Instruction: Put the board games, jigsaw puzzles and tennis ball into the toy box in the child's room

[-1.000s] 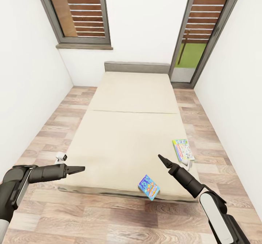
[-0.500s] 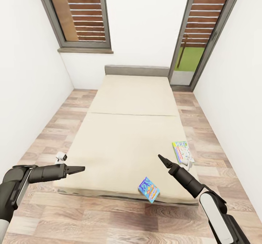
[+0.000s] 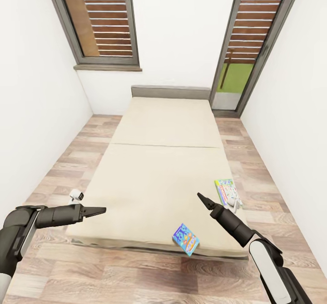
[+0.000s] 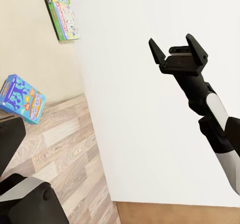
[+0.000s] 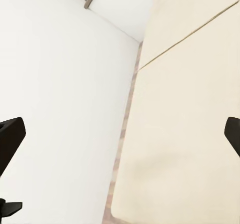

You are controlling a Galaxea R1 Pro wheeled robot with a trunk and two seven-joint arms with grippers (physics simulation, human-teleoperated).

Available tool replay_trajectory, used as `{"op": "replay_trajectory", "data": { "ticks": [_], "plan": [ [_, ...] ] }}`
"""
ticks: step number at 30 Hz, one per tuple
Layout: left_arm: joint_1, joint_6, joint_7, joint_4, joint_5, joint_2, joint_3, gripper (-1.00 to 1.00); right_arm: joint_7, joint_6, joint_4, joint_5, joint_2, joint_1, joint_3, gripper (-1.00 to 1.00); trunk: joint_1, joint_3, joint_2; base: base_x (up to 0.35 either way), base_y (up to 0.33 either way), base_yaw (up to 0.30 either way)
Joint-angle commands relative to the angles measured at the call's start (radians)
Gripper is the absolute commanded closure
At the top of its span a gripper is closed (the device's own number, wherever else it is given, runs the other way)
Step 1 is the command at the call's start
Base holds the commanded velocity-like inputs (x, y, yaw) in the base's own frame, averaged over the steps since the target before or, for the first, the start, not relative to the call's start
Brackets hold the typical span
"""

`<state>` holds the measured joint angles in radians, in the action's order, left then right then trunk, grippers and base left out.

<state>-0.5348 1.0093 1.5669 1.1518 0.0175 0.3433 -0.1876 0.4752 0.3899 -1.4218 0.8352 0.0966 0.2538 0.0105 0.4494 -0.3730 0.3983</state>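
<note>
Facing the low beige bed with its grey headboard, the wheeled robot has tilted its head slightly up over the past second: the whole head view has shifted, with less wood-plank floor showing in front of the mattress's near edge, while both arms hold the same pose. The camera has moved, not the toys. Two of the board games lie where they were on the bed. The thin blue-and-orange cartoon-lidded box sits at the near edge of the mattress, right of centre, its corner overhanging a little. The pale green-edged flat box rests farther back, at the bed's right edge. The left claw hovers over the near left corner of the bed, empty, though these pictures do not settle whether its fingers are parted. The right claw, seen from the left wrist camera, stands open and empty, raised above the mattress between the two boxes. Neither game is yet grasped, so the collecting has still to begin; the blue box looks the nearer pick for the right arm.
</note>
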Motion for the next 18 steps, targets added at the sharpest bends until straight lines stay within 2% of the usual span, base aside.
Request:
{"op": "replay_trajectory", "data": {
  "ticks": [1, 18],
  "plan": [
    [-0.001, 0.011, 0.004, 0.0, -0.001, 0.0, 0.0, -1.0, 0.0, 0.009, 0.001, 0.01, 0.0, 0.001, 0.001, -1.0, 0.001, 0.0, 0.002, 0.0, 0.0, 0.0],
    [-0.001, 0.009, 0.004, 0.0, -0.001, 0.001, -0.001, -1.0, 0.0, 0.009, 0.006, 0.01, 0.0, 0.001, 0.002, -1.0, 0.001, 0.028, 0.002, 0.0, 0.0, 0.0]
  ]
}}
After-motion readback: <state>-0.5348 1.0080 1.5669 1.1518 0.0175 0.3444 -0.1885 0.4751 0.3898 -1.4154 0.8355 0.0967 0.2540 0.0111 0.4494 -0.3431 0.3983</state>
